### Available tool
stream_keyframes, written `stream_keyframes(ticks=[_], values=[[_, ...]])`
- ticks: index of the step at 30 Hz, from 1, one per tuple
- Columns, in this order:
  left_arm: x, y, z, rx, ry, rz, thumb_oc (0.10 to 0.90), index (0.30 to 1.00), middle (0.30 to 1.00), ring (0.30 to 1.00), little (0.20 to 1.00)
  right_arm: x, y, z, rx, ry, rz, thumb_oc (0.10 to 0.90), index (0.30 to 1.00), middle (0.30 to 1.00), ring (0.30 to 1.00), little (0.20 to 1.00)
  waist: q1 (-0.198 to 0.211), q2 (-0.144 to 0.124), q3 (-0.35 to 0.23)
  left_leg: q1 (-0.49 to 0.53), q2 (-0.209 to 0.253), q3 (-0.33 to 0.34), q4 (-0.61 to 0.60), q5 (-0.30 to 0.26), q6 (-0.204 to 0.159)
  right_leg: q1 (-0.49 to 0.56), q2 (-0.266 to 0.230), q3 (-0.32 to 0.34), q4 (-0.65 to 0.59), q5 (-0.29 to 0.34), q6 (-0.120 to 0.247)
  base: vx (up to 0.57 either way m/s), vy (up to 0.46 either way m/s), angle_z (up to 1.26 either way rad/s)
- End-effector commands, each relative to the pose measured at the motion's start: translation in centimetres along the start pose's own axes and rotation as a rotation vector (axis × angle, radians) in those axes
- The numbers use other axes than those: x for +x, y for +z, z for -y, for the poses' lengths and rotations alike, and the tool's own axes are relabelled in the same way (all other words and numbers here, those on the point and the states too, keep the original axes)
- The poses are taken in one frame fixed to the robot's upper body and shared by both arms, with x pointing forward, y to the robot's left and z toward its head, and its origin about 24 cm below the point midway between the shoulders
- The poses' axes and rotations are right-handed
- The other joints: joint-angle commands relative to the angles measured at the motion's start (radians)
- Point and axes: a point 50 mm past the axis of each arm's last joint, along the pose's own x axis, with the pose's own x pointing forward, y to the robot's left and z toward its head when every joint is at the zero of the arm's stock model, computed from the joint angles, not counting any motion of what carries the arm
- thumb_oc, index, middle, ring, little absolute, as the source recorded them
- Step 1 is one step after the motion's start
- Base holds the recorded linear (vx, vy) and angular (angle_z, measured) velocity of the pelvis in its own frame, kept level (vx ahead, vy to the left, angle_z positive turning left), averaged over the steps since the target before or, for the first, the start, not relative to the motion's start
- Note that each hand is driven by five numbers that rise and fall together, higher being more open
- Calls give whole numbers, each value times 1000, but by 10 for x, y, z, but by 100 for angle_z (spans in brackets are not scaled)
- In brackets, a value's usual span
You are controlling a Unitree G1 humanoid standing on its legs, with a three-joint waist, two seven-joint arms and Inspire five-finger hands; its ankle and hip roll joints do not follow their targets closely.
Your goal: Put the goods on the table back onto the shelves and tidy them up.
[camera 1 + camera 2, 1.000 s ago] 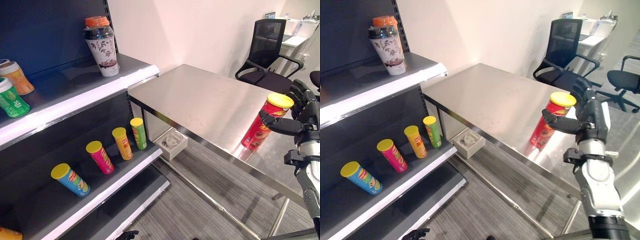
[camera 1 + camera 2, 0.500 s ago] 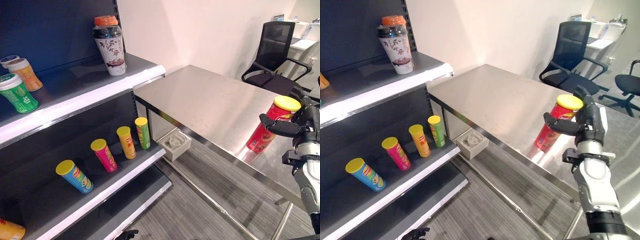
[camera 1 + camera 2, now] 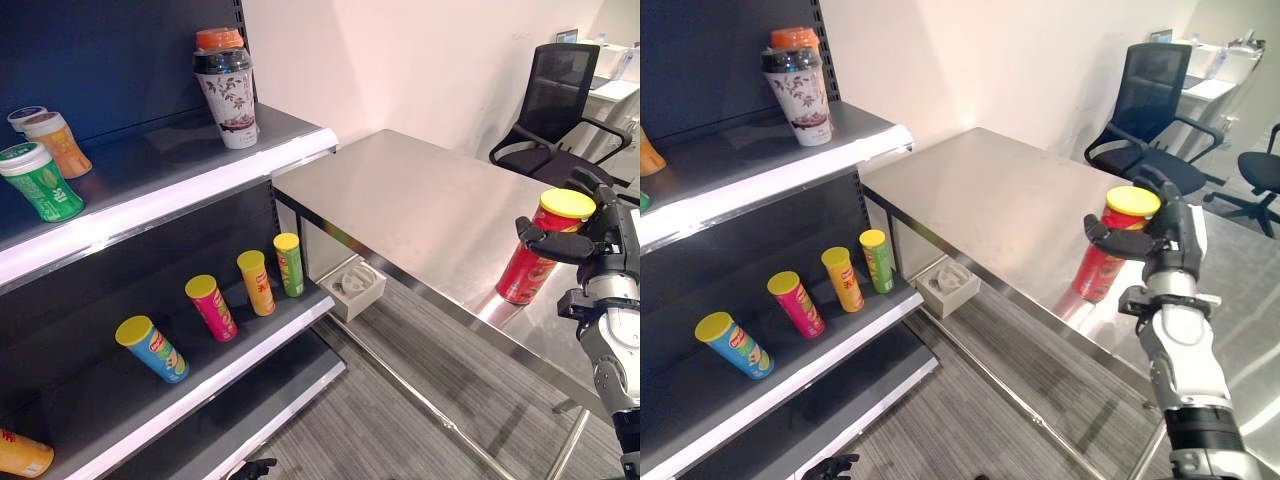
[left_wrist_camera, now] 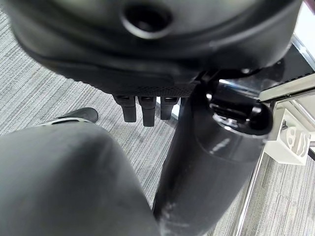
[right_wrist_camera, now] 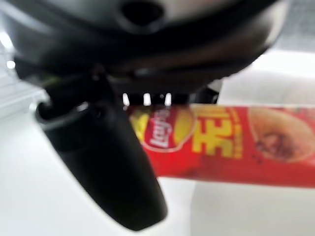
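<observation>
Compared with the frame one second ago, we see the whole scene shifted toward the right, which indicates camera motion; the right hand (image 3: 1168, 240) remains at the upper part of the red chip can (image 3: 1110, 247).

We observe the can standing upright on the steel table (image 3: 420, 200), near the table's front edge, with a yellow lid. The thumb lies across the near side of the can just under the lid, and the fingers (image 5: 145, 99) wrap the far side, but the grasp is still closing around the can. The can's base is still in contact with the table surface.

We locate the left hand (image 4: 147, 105) in its wrist view above grey carpet, fingers open and holding nothing.

On the shelf unit (image 3: 190, 185), the upper shelf carries a floral-print cup (image 3: 226, 88) with an orange lid, a green canister (image 3: 40, 181) and an orange canister (image 3: 58, 144). The middle shelf carries four tilted chip cans in a row: blue (image 3: 150, 347), pink (image 3: 210, 306), yellow-orange (image 3: 255, 281) and green (image 3: 289, 263). A white box (image 3: 352, 287) sits on the floor under the table.
</observation>
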Motion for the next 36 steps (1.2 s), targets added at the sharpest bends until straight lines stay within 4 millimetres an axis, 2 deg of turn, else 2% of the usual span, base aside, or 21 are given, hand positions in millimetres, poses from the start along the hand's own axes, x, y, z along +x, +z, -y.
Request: stream_keyframes(ticks=[1, 13, 18, 19, 21, 22, 27, 28, 32, 36], values=[[-3, -10, -22, 81, 39, -43, 800, 900, 900, 900, 900, 21, 42, 2, 67, -42, 190, 400, 300, 300, 300, 300, 19, -84, -16, 33, 33, -11, 2, 146, -24, 116, -10, 14, 38, -206, 3, 0, 0, 0], [-3, -5, -25, 98, 56, -25, 800, 900, 900, 900, 900, 16, 45, 5, 52, -85, 234, 400, 300, 300, 300, 300, 16, -82, -15, 44, 33, -3, 2, 128, -20, 120, -10, 20, 41, -209, 4, 0, 0, 0], [-3, -2, -29, 104, 91, -11, 800, 900, 900, 900, 900, 6, 72, 5, 63, -131, 401, 400, 300, 300, 300, 300, 7, -78, -15, 50, 27, 2, 2, 113, -18, 120, -17, 23, 45, -206, 9, 0, 0, 0], [-2, -1, -29, 105, 100, -9, 800, 900, 900, 900, 900, 2, 82, 3, 73, -137, 462, 400, 300, 300, 300, 300, 4, -78, -14, 52, 24, 5, 2, 109, -16, 117, -22, 24, 48, -204, 11, 0, 0, 0], [-2, 0, -29, 105, 105, -6, 800, 900, 900, 900, 900, 0, 88, 2, 79, -138, 491, 400, 300, 300, 300, 300, 2, -77, -14, 52, 23, 7, 2, 105, -15, 116, -24, 24, 48, -203, 13, -17, 12, 0], [-1, 2, -29, 105, 113, -2, 800, 900, 900, 900, 900, -4, 96, -1, 80, -139, 540, 400, 300, 300, 300, 300, -2, -78, -14, 54, 19, 9, 2, 96, -13, 117, -30, 24, 48, -199, 16, -34, 24, 0], [0, 7, -28, 107, 128, 13, 800, 900, 900, 900, 900, -15, 111, -6, 97, -140, 634, 400, 300, 300, 300, 300, -9, -81, -15, 56, 12, 14, 2, 83, -9, 114, -42, 22, 50, -191, 22, -40, 38, 0], [0, 8, -27, 110, 137, 21, 800, 900, 900, 900, 900, -28, 125, -15, 119, -113, 726, 400, 300, 300, 300, 300, -12, -84, -16, 53, 2, 19, 2, 64, -4, 110, -61, 16, 53, -179, 31, -99, 91, 2], [1, 11, -26, 125, 145, 35, 800, 900, 900, 900, 900, -40, 128, -27, 137, -60, 759, 400, 300, 300, 300, 300, -15, -89, -13, 52, -14, 26, 2, 30, 10, 102, -85, 15, 55, -166, 42, -83, 85, 2], [1, 11, -23, 163, 132, 42, 800, 900, 900, 900, 900, -51, 122, -44, 173, 29, 740, 400, 300, 300, 300, 300, -21, -91, -3, 43, -52, 28, 2, -19, 31, 89, -128, 13, 52, -136, 62, -129, 156, 4]])
